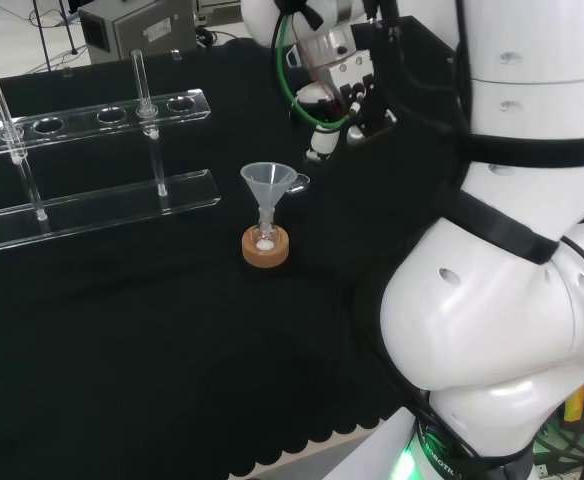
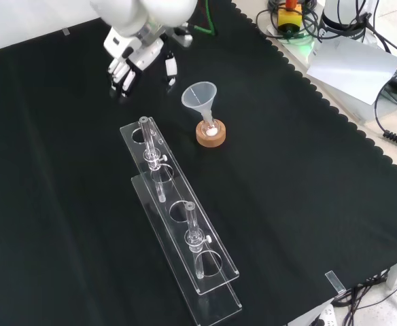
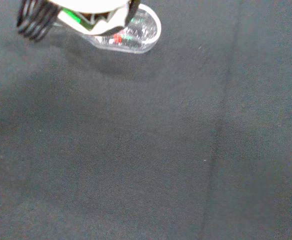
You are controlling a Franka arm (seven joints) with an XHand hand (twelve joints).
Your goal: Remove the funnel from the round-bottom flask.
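The clear plastic cone-shaped funnel (image 1: 268, 185) sits upright with its stem down in the neck of the small round-bottom glass flask (image 2: 211, 129), and the flask rests in a round cork ring stand (image 1: 265, 247) on the black cloth (image 1: 172, 330); something white shows at the bottom of the flask in the front view; the funnel is still seated and nothing touches it.

The black and white hand (image 2: 127, 64) hangs above the cloth, apart from the funnel; in the front view it lies at about ten o'clock from the funnel, and in the head view the hand (image 1: 347, 105) is at about one o'clock from it; its fingers (image 2: 122, 73) point downward, fairly straight and relaxed, curled round nothing; the thumb (image 2: 170, 68) stands a little off to the side, nearer the funnel.

A long clear acrylic test-tube rack (image 2: 178, 224) with a row of round holes stands on the cloth; in the front view it runs from about nine o'clock of the flask down toward the near edge, close beside the cork ring but not touching it; in the head view the rack (image 1: 102, 205) is at nine to ten o'clock of the flask; two slim clear posts rise from its base.

In the wrist view dark fingertips (image 3: 33, 22) show over bare cloth; whether they touch it, I cannot tell.
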